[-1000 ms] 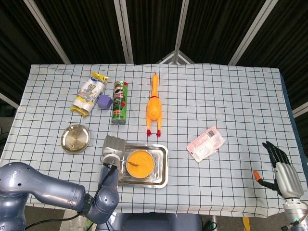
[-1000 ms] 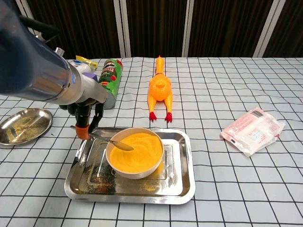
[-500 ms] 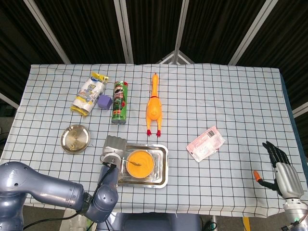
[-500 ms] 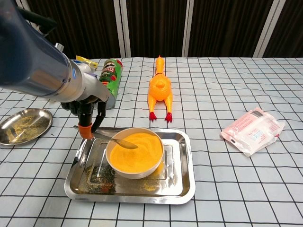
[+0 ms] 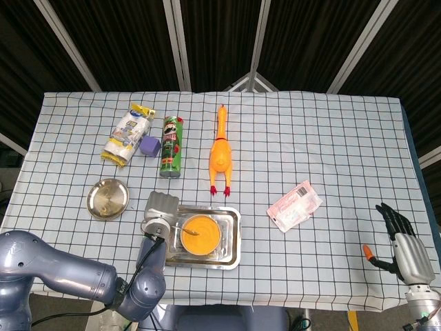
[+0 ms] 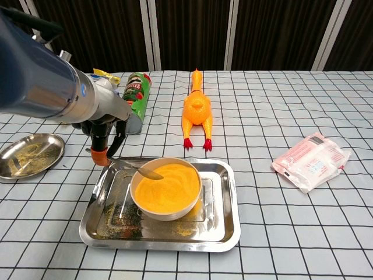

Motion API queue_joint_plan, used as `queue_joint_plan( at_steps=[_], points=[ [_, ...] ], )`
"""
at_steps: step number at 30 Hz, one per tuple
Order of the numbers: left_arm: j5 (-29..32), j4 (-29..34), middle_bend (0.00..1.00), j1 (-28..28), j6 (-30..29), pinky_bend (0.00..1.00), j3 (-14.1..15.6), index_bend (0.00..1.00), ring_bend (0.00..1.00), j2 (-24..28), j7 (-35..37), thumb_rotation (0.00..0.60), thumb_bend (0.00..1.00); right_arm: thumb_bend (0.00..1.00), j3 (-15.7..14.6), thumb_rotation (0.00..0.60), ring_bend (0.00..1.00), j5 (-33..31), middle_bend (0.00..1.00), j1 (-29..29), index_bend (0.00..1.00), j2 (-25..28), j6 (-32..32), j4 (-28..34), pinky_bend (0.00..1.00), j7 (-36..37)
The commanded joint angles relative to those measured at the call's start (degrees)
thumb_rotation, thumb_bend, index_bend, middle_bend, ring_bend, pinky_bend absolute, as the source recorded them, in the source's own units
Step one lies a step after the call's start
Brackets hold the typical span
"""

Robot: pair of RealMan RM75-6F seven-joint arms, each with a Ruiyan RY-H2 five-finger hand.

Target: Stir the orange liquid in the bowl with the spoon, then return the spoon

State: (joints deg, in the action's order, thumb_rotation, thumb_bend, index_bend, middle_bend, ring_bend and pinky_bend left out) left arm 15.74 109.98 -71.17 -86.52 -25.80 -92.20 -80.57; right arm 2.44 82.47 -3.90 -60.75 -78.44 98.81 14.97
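A white bowl (image 6: pixel 168 203) of orange liquid (image 6: pixel 168 188) stands in a steel tray (image 6: pixel 224 224); the bowl (image 5: pixel 200 234) and tray (image 5: pixel 231 243) also show in the head view. A metal spoon (image 6: pixel 135 169) slants with its tip above the liquid at the bowl's left rim. My left hand (image 6: pixel 104 140) holds the spoon's handle just left of the tray; its wrist (image 5: pixel 159 215) hides the fingers from above. The spoon (image 5: pixel 187 233) tip shows over the liquid. My right hand (image 5: pixel 400 243) rests far off at the table's right front corner, fingers apart, holding nothing.
A small steel plate (image 6: pixel 26 154) lies left of the tray. Behind stand a green chip can (image 6: pixel 133 96), a rubber chicken (image 6: pixel 196 111), a snack bag (image 5: pixel 127 135) and a purple block (image 5: pixel 149 145). A pink packet (image 6: pixel 311 160) lies to the right.
My left hand has drawn slightly left and back with the spoon, so the spoon tip now sits nearer the bowl's left rim. The right hand has not moved.
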Motion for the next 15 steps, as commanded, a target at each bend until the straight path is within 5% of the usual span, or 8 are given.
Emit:
queue_joint_plan(
  at_steps=[1, 7, 15],
  points=[
    [-8.8, 2.1, 1.00, 2.7, 0.5, 1.00, 1.6, 0.86, 1.00, 3.0, 5.2, 0.600, 0.75, 0.40, 0.0, 0.600, 0.00, 0.0, 0.00, 0.0, 0.00, 0.0, 0.0, 0.0, 0.00, 0.1],
    [-19.0, 1.7, 1.00, 8.8, 1.3, 1.00, 9.1, 0.86, 1.00, 9.3, 10.8, 0.600, 0.74, 0.40, 0.0, 0.600, 0.00, 0.0, 0.00, 0.1, 0.00, 0.0, -0.1, 0.0, 0.00, -0.1],
    [-26.7, -6.6, 1.00, 18.6, 10.9, 1.00, 16.5, 0.85, 1.00, 16.4, 21.6, 0.600, 0.74, 0.41, 0.0, 0.600, 0.00, 0.1, 0.00, 0.0, 0.00, 0.1, -0.1, 0.1, 0.00, 0.0]
  ],
)
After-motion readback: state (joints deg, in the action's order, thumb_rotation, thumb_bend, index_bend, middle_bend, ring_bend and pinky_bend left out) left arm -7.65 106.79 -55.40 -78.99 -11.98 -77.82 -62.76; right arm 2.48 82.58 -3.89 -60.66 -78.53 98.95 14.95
